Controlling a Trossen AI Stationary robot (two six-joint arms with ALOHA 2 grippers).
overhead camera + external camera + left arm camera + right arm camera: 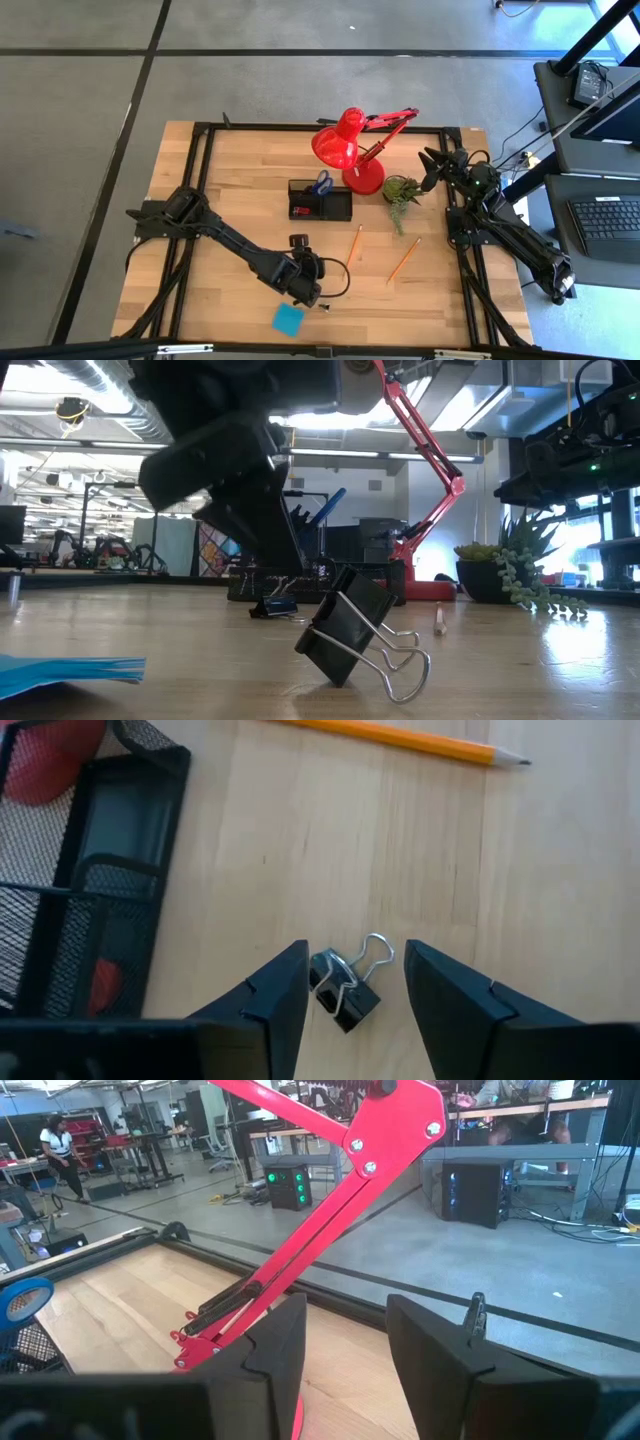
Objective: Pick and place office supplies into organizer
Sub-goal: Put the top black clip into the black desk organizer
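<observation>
Sticky pad [288, 318]: blue, lying flat at the near edge of the surface [240, 190], just beside my left hand [305, 285].

Left hand: hovering low over the near middle of the surface, fingers [265, 1010] standing part open, holding nothing.

Clip [345, 992]: black, wire handles up, sitting on the wood between my left fingers, touching neither that I can tell. In the low view a second, larger-looking clip [352, 625] is lying tilted on the wood in the foreground; a small blue-and-dark item behind it is too blurred to name.

Pencils: two, orange, lying apart on the surface right of centre, one [356, 242] nearer the organizer, one [403, 259] further right. Neither is touching anything.

Organizer [321, 203]: black mesh tray, sitting mid-surface in front of the lamp. Blue-handled scissors [321, 182] are standing in its rear part; a red eraser [300, 210] is lying in its left compartment.

Lamp [348, 148]: red, base just behind the organizer.

Plant [401, 190]: green, right of the lamp base.

Right hand [430, 170]: waiting raised at the far right, beside the plant, fingers [270, 1355] parted and holding nothing.
</observation>
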